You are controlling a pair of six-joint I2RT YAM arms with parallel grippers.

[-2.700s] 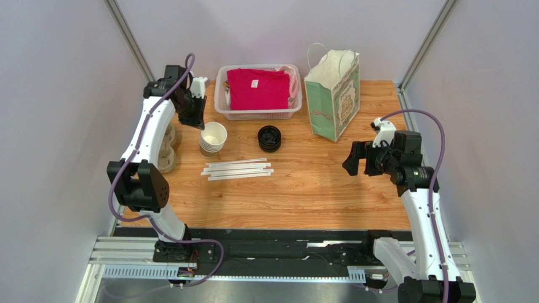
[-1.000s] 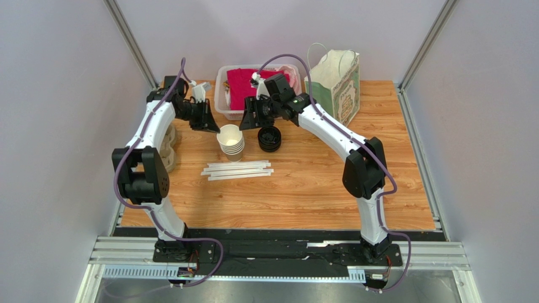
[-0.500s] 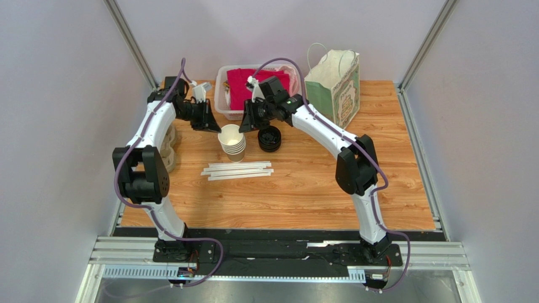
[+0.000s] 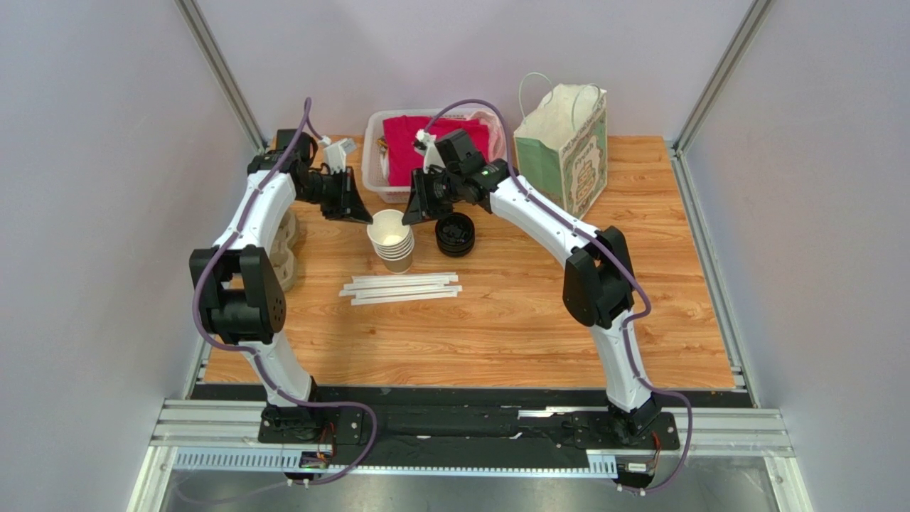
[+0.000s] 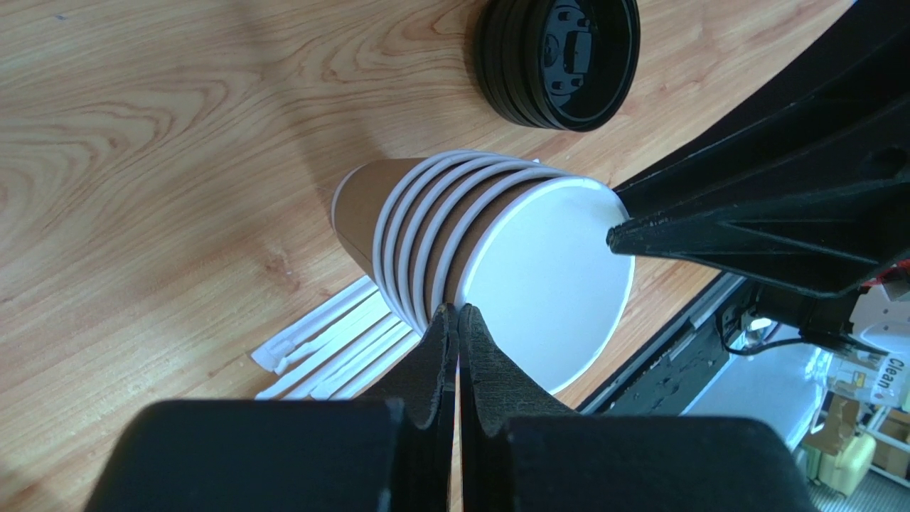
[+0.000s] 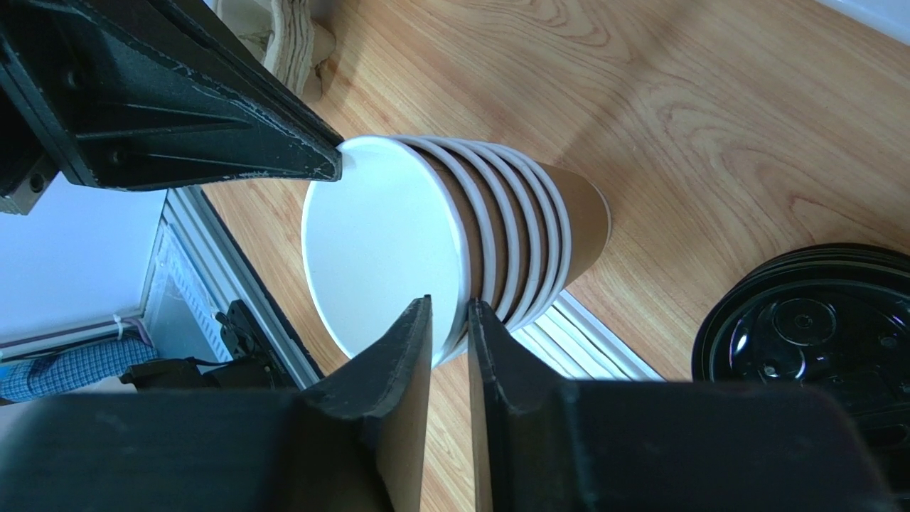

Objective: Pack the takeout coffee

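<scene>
Our right gripper (image 6: 449, 312) straddles the rim of the top cup (image 6: 369, 240), which sits nested on the stack (image 5: 363, 203) beside the lids (image 5: 555, 59). Our left gripper (image 5: 457, 317), closed tight, touches the stack's rims (a brace, we judge); we should pull slowly along the stack's axis.

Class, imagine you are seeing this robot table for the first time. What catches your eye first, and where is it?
Both arms meet at a stack of nested paper cups left of the table's middle. The left gripper pinches its rim, and the right gripper straddles the rim across from it. Behind them, a bright pink cloth fills a clear basket, with a green gift bag beside it.
</scene>
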